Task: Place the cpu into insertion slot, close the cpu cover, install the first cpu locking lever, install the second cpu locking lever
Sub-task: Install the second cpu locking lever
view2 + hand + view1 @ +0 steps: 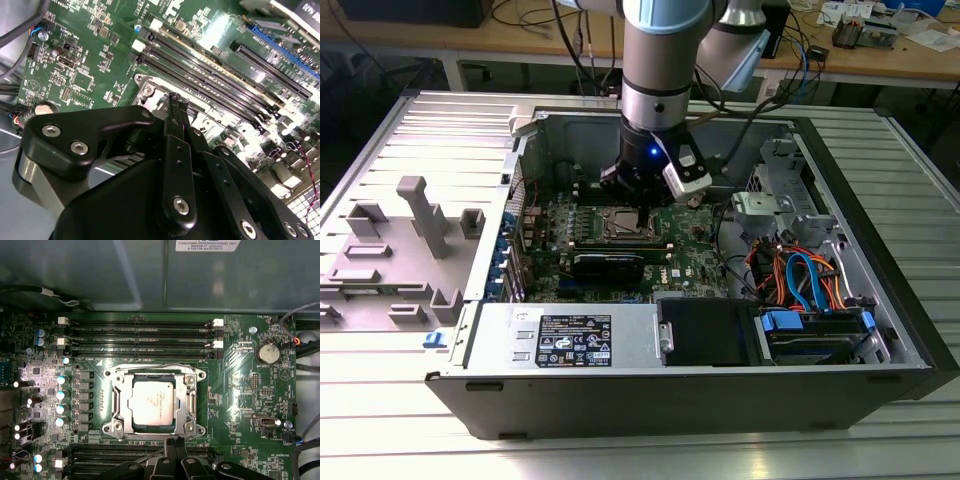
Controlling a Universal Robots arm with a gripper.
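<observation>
In the exterior view the arm reaches down into the open computer case (pixel 880 330) at the centre of the frame, its gripper (pixel 638 203) low over the motherboard (pixel 695 255), right at the socket. In the first wrist view the cpu (pixel 151 402) sits flat in the slot (pixel 116 407), mid-frame, its silver top showing through the window of the cover (pixel 189 390), which lies down over it. A thin wire lever (pixel 150 367) runs along the socket's upper edge in that view, beside the memory slots (pixel 140 335). The gripper's fingertips (pixel 174 442) appear at the lower edge of the socket frame, pressed together with nothing visibly between them; in the second wrist view the gripper (pixel 178 98) likewise ends in a closed point just over the socket's metal rim. A coin battery (pixel 268 353) sits at the right of the board.
</observation>
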